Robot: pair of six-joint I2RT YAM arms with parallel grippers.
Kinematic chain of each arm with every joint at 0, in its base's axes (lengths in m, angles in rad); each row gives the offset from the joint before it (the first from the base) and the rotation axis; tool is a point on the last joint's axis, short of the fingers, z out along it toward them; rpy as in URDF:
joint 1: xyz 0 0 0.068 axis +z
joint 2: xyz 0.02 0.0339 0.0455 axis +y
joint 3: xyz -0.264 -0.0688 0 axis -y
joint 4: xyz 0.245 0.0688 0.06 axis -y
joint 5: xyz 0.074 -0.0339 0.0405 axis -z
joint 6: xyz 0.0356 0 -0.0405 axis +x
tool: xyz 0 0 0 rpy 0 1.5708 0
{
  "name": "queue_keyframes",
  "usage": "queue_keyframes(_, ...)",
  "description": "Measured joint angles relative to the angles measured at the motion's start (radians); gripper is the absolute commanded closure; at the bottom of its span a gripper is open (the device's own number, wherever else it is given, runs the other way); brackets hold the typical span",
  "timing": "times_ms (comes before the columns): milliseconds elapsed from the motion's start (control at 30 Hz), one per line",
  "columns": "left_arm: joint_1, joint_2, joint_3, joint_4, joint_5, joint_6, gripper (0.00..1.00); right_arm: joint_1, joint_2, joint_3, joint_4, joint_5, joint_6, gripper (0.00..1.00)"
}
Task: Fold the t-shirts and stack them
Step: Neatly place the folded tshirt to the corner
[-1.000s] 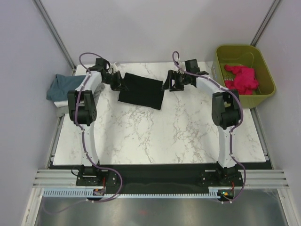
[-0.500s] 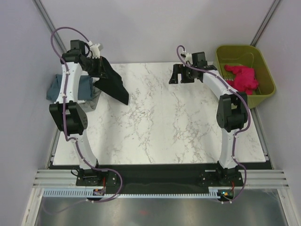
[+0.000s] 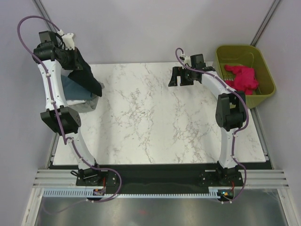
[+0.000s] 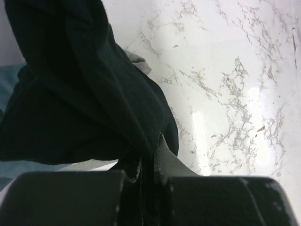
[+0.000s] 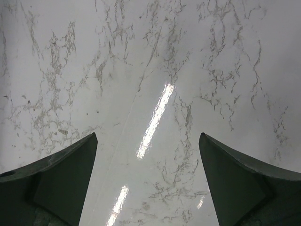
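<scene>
The marble table (image 3: 155,122) fills the middle of the top view. The left arm (image 3: 49,89) climbs steeply from the table's near edge, its elbow hanging outside the table's left edge. Its upper part reaches on past the table's far-left corner, with the wrist held high. The right arm (image 3: 229,113) stands up from the table's near edge along the right side and bends at an elbow over the table's right part. Its forearm runs leftward over the table's far edge, with the wrist turned down toward bare marble. An olive-green basket (image 3: 265,92) sits off the table's far-right corner with a pink cloth (image 3: 242,79) inside. The black t-shirt (image 3: 85,75) hangs in loose folds above the table's far-left corner, over a teal-blue t-shirt (image 3: 73,88) that tops a pile at the table's left edge. A grey cloth (image 3: 87,104) shows beneath; whether the black one touches the pile cannot be told. The left gripper (image 4: 149,153) has its fingers pressed together, pinching a fold of the black t-shirt. The right gripper (image 5: 148,139) has its fingers spread wide over the table, with nothing between them.
</scene>
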Motion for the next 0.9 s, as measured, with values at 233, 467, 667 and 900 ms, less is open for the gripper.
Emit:
queue_keyframes(233,0.003,0.016,0.058,-0.052,-0.028,0.041,0.98,0.001,0.0,-0.005,0.001,-0.001,0.0,0.02)
queue_keyframes(467,0.035,0.016,0.059,-0.077,-0.077,0.081,0.98,0.002,0.001,-0.006,0.002,-0.004,0.0,0.02)
queue_keyframes(667,0.06,0.016,0.059,-0.078,-0.147,0.098,0.98,0.004,0.001,-0.008,0.003,-0.007,0.0,0.02)
queue_keyframes(900,0.064,0.028,0.056,-0.035,-0.288,0.119,0.98,0.007,0.001,-0.026,0.004,-0.011,0.0,0.02)
